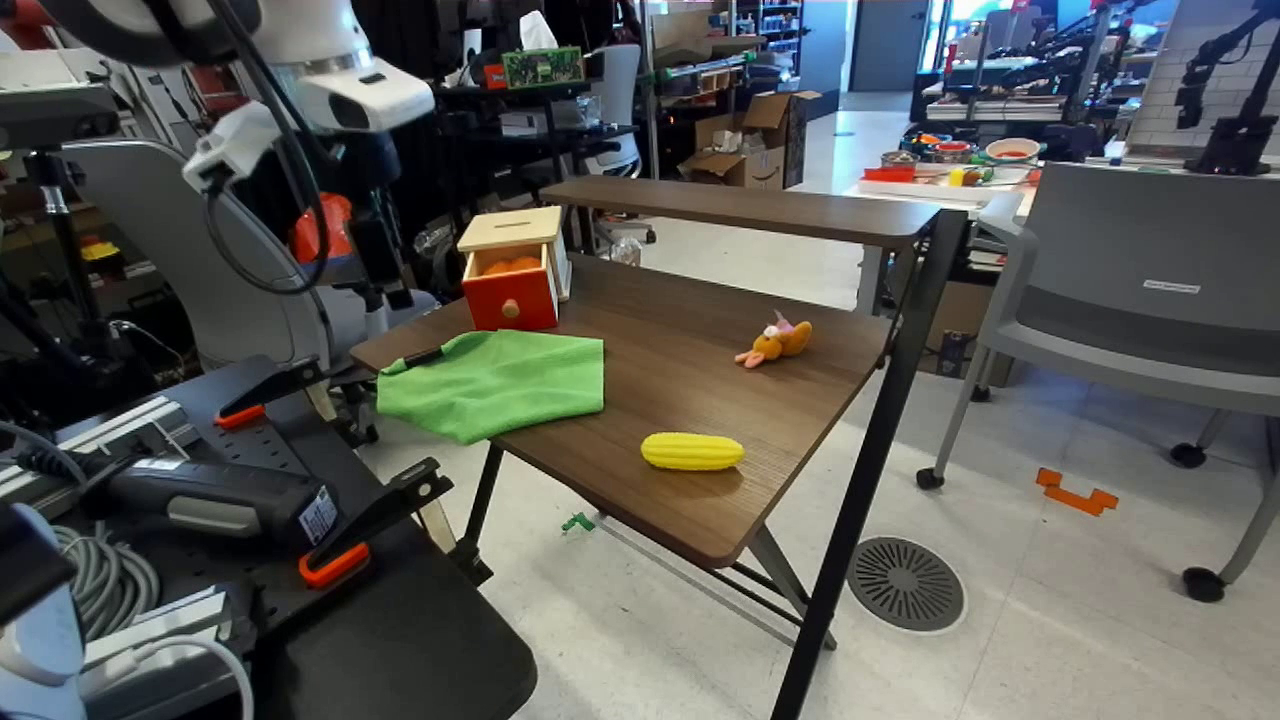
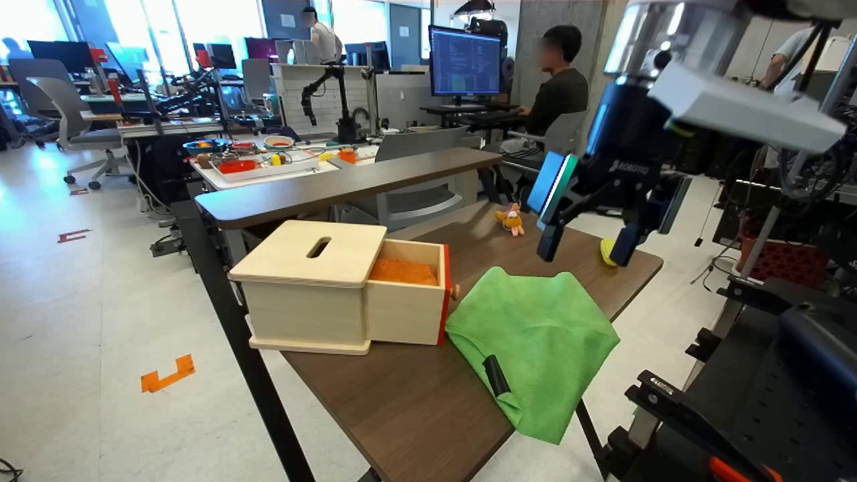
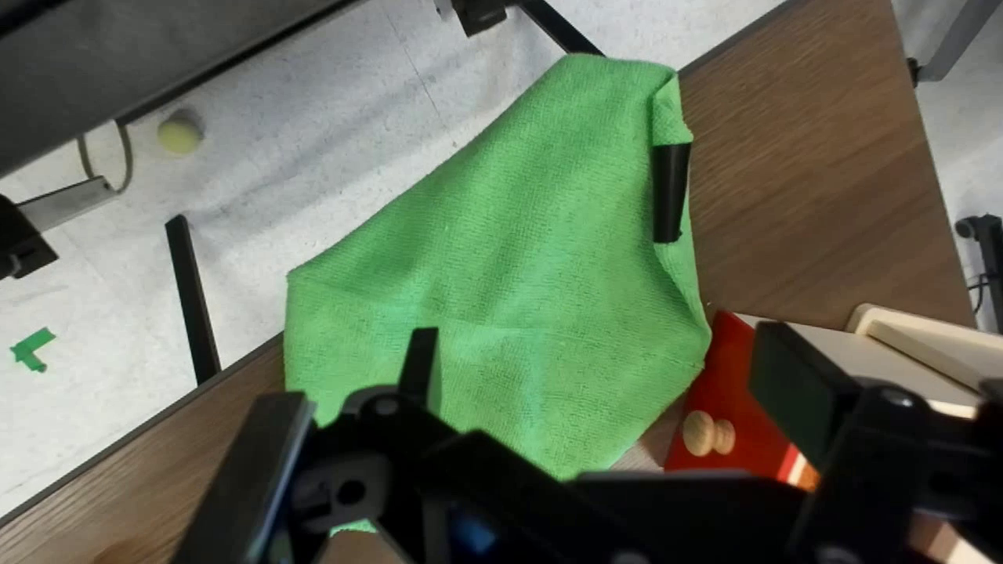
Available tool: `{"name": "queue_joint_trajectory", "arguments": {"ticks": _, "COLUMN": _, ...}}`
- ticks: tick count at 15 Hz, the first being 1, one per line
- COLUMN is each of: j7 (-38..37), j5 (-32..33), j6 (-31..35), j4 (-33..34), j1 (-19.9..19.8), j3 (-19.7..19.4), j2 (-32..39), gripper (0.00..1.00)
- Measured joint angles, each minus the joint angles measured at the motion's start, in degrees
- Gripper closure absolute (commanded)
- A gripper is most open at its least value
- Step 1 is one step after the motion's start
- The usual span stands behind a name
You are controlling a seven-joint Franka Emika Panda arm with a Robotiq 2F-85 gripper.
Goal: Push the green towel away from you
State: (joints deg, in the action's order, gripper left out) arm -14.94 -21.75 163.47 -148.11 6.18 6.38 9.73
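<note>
The green towel [image 2: 535, 335] lies rumpled on the desk [image 2: 408, 402], at the lower right of the frame in an exterior view, with part of it hanging over the desk's edge. A short black piece [image 3: 671, 192] sits along its folded border, at the upper right in my wrist view. I hold my gripper [image 2: 586, 249] raised above the towel and clear of it, pointing down, its 2 fingers spread well apart. From the wrist, the towel fills the middle of the frame beneath me; 1 fingertip shows in front of the cloth, the other in front of a wooden box [image 2: 304, 308] at the lower right. That box stands on the desk just beside the towel, its red drawer [image 1: 490, 300] part-way out and something orange [image 2: 402, 271] visible inside. Well apart from the towel, a yellow corn cob [image 1: 692, 451] lies near the desk's edge, just below the middle of the frame in an exterior view, and an orange plush toy [image 1: 778, 342] rests farther to the right. A raised shelf [image 1: 740, 208] runs along the desk behind them. At the lower left there, a black worktop [image 1: 400, 650] carries 2 clamps [image 1: 385, 503].
</note>
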Motion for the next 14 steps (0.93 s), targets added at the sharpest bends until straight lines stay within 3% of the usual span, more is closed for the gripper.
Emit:
{"name": "queue_joint_trajectory", "arguments": {"ticks": 4, "j7": -1.0, "j5": -0.2, "j6": 5.5, "j4": 7.9, "j1": 0.0, "j3": 0.7, "j2": 14.9, "gripper": 0.00}}
{"name": "queue_joint_trajectory", "arguments": {"ticks": 8, "j7": -2.1, "j5": 0.0, "j6": 6.5, "j4": 15.4, "j1": 0.3, "j3": -0.1, "j2": 26.4, "gripper": 0.00}}
{"name": "queue_joint_trajectory", "arguments": {"ticks": 14, "j7": -5.5, "j5": 0.1, "j6": 6.5, "j4": 22.3, "j1": 2.7, "j3": -4.1, "j2": 32.4, "gripper": 0.00}}
